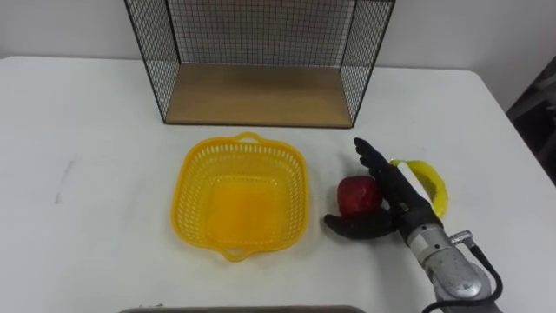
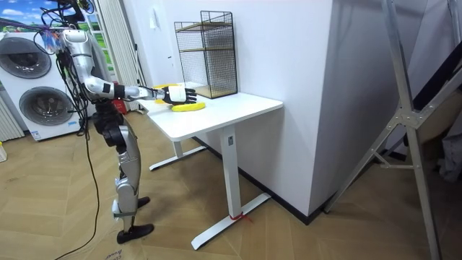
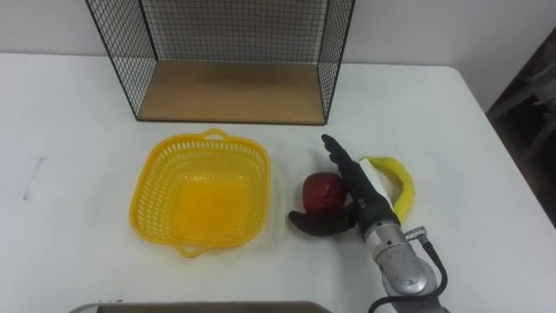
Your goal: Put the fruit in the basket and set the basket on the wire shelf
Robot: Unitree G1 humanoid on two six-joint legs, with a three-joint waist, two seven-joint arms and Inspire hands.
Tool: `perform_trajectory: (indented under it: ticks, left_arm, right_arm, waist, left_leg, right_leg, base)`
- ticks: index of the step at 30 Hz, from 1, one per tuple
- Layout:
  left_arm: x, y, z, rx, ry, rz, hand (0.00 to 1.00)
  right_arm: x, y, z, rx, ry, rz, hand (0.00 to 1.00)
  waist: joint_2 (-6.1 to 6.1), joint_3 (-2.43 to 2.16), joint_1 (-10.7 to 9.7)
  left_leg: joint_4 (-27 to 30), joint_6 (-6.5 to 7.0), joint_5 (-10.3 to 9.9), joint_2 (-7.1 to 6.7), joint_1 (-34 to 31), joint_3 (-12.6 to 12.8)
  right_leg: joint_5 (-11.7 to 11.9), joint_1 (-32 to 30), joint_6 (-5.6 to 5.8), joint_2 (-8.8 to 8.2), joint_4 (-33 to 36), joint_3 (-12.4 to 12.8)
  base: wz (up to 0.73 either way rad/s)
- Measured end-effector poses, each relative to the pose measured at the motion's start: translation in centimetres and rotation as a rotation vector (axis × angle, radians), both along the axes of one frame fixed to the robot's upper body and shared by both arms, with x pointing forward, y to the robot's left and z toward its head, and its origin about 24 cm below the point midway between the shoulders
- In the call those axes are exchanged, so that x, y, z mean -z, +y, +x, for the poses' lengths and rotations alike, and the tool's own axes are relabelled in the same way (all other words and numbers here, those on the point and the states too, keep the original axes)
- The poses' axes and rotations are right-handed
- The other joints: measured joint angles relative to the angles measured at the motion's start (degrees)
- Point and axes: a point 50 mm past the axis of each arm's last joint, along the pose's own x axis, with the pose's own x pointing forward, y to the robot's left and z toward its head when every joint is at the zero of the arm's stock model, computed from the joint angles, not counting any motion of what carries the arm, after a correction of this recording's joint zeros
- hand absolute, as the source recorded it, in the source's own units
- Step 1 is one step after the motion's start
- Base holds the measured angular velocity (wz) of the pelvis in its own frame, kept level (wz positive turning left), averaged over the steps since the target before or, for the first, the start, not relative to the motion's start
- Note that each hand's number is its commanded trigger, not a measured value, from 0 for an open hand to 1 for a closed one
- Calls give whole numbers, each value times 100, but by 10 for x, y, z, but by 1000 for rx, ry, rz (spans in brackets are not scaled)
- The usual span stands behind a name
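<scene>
The right hand (image 1: 393, 193) lies on the white table (image 1: 87, 130) with its fingers straight and its thumb spread wide. The red apple (image 1: 356, 196) sits in the crook between them, not yet clasped. The banana (image 1: 434, 181) curves just beside the hand, on the side away from the yellow basket (image 1: 193, 178). The basket holds no fruit and stands near the apple, in front of the wire shelf (image 1: 261, 94). For a good grasp, the fingers should close round the apple's widest part (it is round and may roll toward the basket) before any lift.
</scene>
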Motion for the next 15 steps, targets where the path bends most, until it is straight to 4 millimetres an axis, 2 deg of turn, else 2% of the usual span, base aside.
perform_trajectory:
  ticks: [2, 3, 4, 5, 6, 7, 8, 9, 15]
  left_arm:
    - [0, 0, 1, 0, 1, -2, 0]
    - [0, 0, 2, 0, 2, -2, 0]
    - [0, 0, 3, 0, 1, -2, 0]
    - [0, 0, 3, -1, 6, -2, 0]
    - [0, 0, 3, -1, 7, -3, 0]
    - [0, 0, 3, 0, 6, -3, 0]
    - [0, 0, 3, 0, 7, -5, 0]
    - [0, 0, 3, 0, 8, -7, 0]
    - [0, 0, 7, 3, -1, -6, 0]
  right_arm:
    - [0, -1, 0, 0, -3, -28, 0]
    - [1, -1, 0, 0, -1, -47, 7]
    - [1, -2, 0, 1, -1, -56, 19]
    - [2, -2, -1, 3, -1, -72, 58]
    - [3, -2, -1, 7, 0, -77, 65]
    - [3, -3, -1, 10, -1, -81, 78]
    - [4, -4, -1, 16, -2, -95, 97]
    - [4, -5, 0, 24, -11, -119, 100]
    - [-1, -13, 5, 49, -55, -255, 100]
  waist:
    - [7, -2, -5]
    - [16, -9, -4]
    - [19, -13, -4]
    - [22, -13, -2]
    - [25, -14, 0]
    - [25, -14, 2]
    - [30, -18, 5]
    - [39, -23, 4]
    - [57, -36, 4]
  left_leg:
    - [39, 1, -1, 5, -50, -24]
    - [40, 1, -1, 5, -49, -33]
    - [43, 1, -1, 5, -47, -38]
    - [54, 1, -1, 5, -44, -46]
    - [59, 1, -1, 5, -43, -55]
    - [60, 1, -1, 5, -43, -57]
    - [60, 1, 0, 5, -42, -62]
    - [61, 1, -1, 5, -43, -64]
    - [58, 1, -1, 6, -46, -72]
  right_leg:
    - [7, -14, -8, -8, 2, -74]
    - [8, -6, -9, -9, 3, -90]
    - [9, 1, -10, -8, 4, -93]
    - [10, 17, -11, -8, 3, -102]
    - [11, 26, -13, -7, 4, -113]
    - [12, 30, -14, -7, 4, -118]
    - [14, 33, -14, -6, 4, -123]
    - [16, 33, -13, -5, 4, -125]
    - [17, 30, -13, -4, 8, -138]
  base:
    - [12]
    - [9]
    - [5]
    - [5]
    - [4]
    - [4]
    - [0]
    - [0]
    - [0]
